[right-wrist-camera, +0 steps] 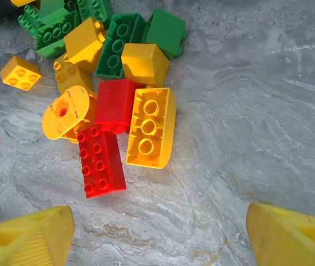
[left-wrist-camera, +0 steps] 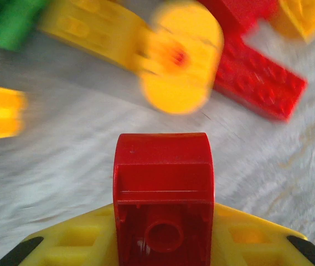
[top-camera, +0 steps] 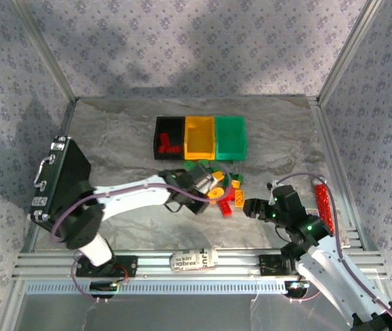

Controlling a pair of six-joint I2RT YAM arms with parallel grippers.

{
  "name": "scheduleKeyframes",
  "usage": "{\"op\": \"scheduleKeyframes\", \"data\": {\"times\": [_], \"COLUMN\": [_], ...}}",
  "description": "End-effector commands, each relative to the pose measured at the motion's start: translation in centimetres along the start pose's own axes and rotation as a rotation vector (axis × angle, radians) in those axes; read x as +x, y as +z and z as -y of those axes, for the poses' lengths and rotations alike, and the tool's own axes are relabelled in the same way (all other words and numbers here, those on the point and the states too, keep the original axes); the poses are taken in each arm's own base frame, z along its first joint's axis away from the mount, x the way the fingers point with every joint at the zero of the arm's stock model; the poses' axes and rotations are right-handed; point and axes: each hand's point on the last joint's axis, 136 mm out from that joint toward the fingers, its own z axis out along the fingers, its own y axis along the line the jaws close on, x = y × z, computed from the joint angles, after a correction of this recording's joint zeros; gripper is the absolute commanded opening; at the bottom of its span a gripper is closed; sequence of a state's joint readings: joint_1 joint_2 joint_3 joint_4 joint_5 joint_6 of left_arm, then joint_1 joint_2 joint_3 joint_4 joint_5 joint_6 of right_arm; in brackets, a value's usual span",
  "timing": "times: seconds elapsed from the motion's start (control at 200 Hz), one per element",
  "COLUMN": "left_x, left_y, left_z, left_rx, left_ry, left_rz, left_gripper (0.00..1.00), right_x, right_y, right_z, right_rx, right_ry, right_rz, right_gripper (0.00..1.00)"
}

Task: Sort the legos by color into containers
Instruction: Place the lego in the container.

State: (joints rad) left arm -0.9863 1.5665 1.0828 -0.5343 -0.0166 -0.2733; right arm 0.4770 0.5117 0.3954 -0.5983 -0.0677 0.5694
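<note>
one glossy round-topped red brick (left-wrist-camera: 163, 188) pinched by left gripper (top-camera: 214, 186); right gripper (right-wrist-camera: 157, 235) spread

Top external high at near edge, looks down over whole table (top-camera: 120, 134), left wrist very close, right wrist slightly higher, all share lego pile (top-camera: 224, 192), mid-frame in top external, at top edge in left wrist, upper left in right wrist.

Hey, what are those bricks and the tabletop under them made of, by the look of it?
The bricks: moulded hard plastic, semi-gloss, going by the uniform colour, crisp studs and soft highlights. The tabletop: looks like marble-patterned grey sheet or laminate, matte with swirling veins; real stone cannot be ruled out.
</note>
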Motion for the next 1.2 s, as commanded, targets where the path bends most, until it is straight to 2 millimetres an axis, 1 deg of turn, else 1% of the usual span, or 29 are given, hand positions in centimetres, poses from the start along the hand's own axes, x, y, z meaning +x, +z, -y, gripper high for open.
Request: {"op": "scheduleKeyframes", "data": {"times": [0.0,0.125,0.24,0.34,0.375,0.5,0.575,0.7,0.835,0.855,0.86,0.87,0.885,0.89,0.895,0.91,0.929,0.959,0.974,1.009,1.034,1.049,1.114,1.194], "left_x": [-2.3,-3.2,-3.8,-5.2,-5.6,-7.5,-8.8,-11.1,-12.8,-13.1,-13.2,-13.3,-13.3,-13.4,-13.5,-13.7,-13.9,-14.1,-14.3,-14.6,-14.6,-14.8,-14.6,-14.3], "left_y": [-2.8,-5.1,-5.7,-6.0,-5.8,-5.3,-4.6,-3.3,-2.2,-2.1,-2.1,-2.1,-2.0,-2.0,-2.0,-2.0,-2.1,-2.3,-2.5,-2.9,-3.2,-3.6,-4.3,-5.3], "left_z": [-3.3,-8.9,-13.5,-16.6,-17.6,-20.2,-21.0,-21.9,-23.5,-23.6,-23.6,-23.6,-23.6,-23.7,-23.6,-23.6,-23.5,-23.4,-23.3,-23.1,-22.9,-22.9,-22.4,-21.1], "left_rx": [0.005,-0.042,-0.069,-0.089,-0.101,-0.124,-0.123,-0.115,-0.131,-0.127,-0.126,-0.125,-0.123,-0.123,-0.121,-0.120,-0.116,-0.112,-0.113,-0.117,-0.117,-0.117,-0.107,-0.102], "left_ry": [-0.164,-0.353,-0.484,-0.548,-0.563,-0.602,-0.608,-0.604,-0.620,-0.622,-0.621,-0.621,-0.623,-0.623,-0.623,-0.622,-0.622,-0.619,-0.618,-0.614,-0.611,-0.611,-0.614,-0.592], "left_rz": [0.145,0.235,0.268,0.293,0.291,0.295,0.292,0.272,0.232,0.224,0.224,0.221,0.212,0.212,0.211,0.209,0.210,0.219,0.228,0.252,0.266,0.281,0.306,0.316], "left_gripper": [0.35,0.35,0.35,0.35,0.35,0.35,0.35,0.35,0.36,0.38,0.40,0.46,0.59,0.62,0.67,0.75,0.80,0.84,0.90,0.96,0.97,0.97,0.97,0.96], "right_x": [0.0,0.2,0.3,0.3,0.3,0.4,0.4,0.5,0.5,0.5,0.5,0.5,0.5,0.5,0.5,0.5,0.5,0.5,0.6,0.6,0.6,0.6,0.7,0.7], "right_y": [-0.2,-0.1,0.1,0.1,0.1,0.1,0.1,0.2,0.2,0.2,0.2,0.2,0.2,0.2,0.2,0.2,0.2,0.2,0.2,0.2,0.3,0.2,0.3,0.3], "right_z": [0.1,0.2,0.2,0.2,0.2,0.3,0.3,0.3,0.3,0.3,0.3,0.3,0.3,0.3,0.3,0.3,0.3,0.3,0.3,0.4,0.4,0.4,0.4,0.5], "right_rx": [0.005,0.004,0.001,0.001,0.002,0.004,0.004,0.005,0.002,0.003,0.003,0.003,0.002,0.002,0.001,0.002,0.002,0.002,0.002,0.004,0.004,0.003,0.005,0.006], "right_ry": [0.019,0.025,0.029,0.029,0.030,0.029,0.032,0.030,0.027,0.028,0.028,0.027,0.027,0.027,0.027,0.027,0.027,0.026,0.026,0.027,0.026,0.026,0.027,0.027], "right_rz": [0.000,-0.005,-0.009,-0.011,-0.012,-0.016,-0.014,-0.016,-0.017,-0.018,-0.018,-0.018,-0.018,-0.017,-0.016,-0.017,-0.018,-0.018,-0.019,-0.020,-0.020,-0.018,-0.021,-0.024], "right_gripper": [0.83,0.83,0.83,0.83,0.83,0.83,0.83,0.83,0.83,0.83,0.83,0.83,0.83,0.83,0.83,0.83,0.83,0.83,0.83,0.83,0.83,0.83,0.83,0.83]}}
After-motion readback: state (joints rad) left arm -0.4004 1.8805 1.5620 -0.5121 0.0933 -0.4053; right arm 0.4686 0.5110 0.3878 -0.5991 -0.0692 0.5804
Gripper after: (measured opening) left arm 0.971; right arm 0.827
